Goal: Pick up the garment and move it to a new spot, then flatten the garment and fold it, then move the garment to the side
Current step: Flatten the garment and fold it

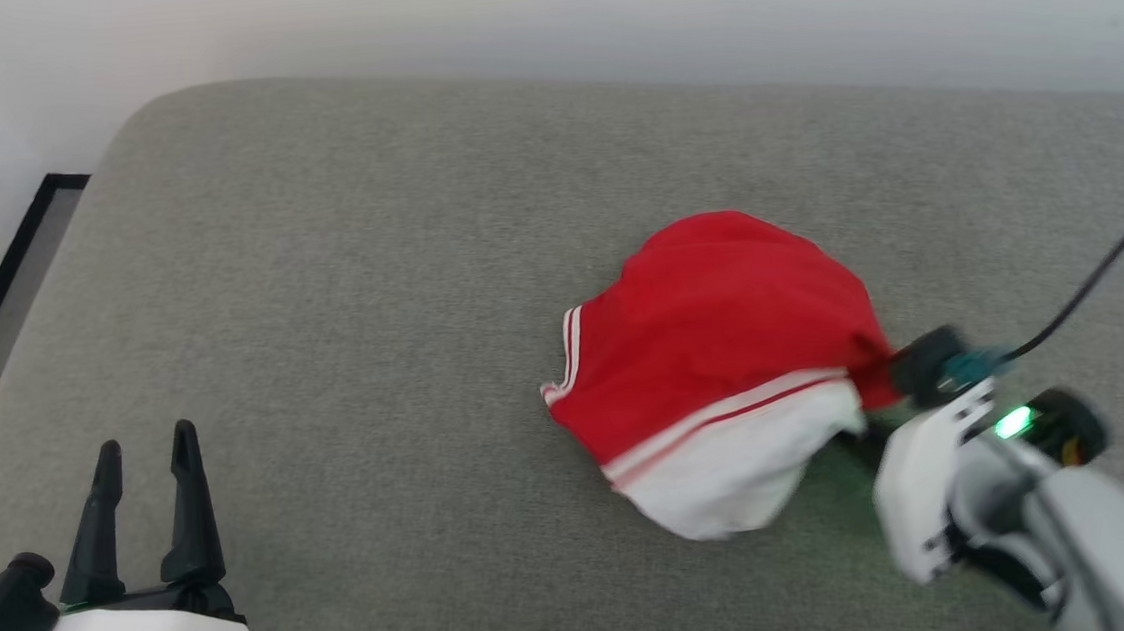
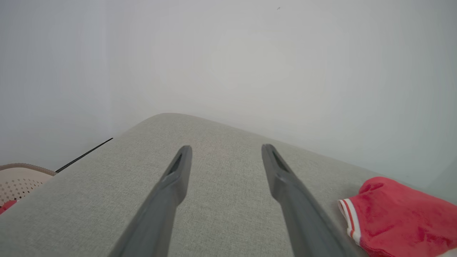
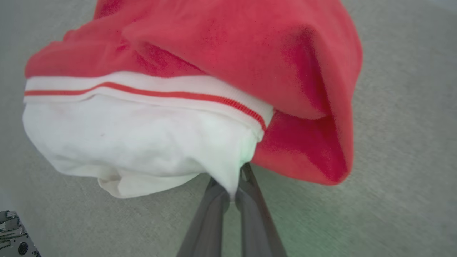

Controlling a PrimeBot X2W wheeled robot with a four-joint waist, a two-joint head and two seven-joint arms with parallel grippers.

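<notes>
While the left pincer (image 1: pixel 144 459) hangs released, the right pincer (image 3: pixel 232 182) clenches the garment (image 1: pixel 714 334): seemingly the pick-up step; lift clear next.

A grey woven cushion (image 1: pixel 320 304) with a rounded far-left corner carries one thing. A red T-shirt (image 1: pixel 714 334) with a white sleeve lies bunched on its right half.

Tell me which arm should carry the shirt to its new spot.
Right. The right hand is shut on the white sleeve cloth of the garment, so it can lift at once. The left hand stands open over the bare grey cushion, well apart from the garment.
</notes>
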